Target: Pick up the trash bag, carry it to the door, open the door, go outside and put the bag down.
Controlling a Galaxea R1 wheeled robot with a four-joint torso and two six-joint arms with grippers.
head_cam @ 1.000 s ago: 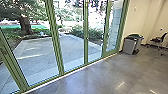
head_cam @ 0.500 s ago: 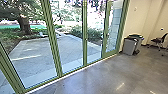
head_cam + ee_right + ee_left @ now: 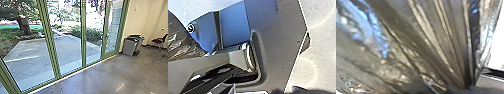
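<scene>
The left gripper (image 3: 464,89) is closed on the gathered trash bag (image 3: 418,42). How open the right gripper is, I cannot tell.

Glossy, crinkled plastic trash bag (image 3: 418,42)

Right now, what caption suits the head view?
Paved yard beyond green-framed glass, gray bin indoors by the wall.

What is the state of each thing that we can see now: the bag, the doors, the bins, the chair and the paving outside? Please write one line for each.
Bag: crumpled, its folds drawn together toward one spot.
Doors: they look shut.
Bins: upright, close together.
Chair: upright, nobody on it.
Paving: mostly in shade, with streaks of sun.
</scene>
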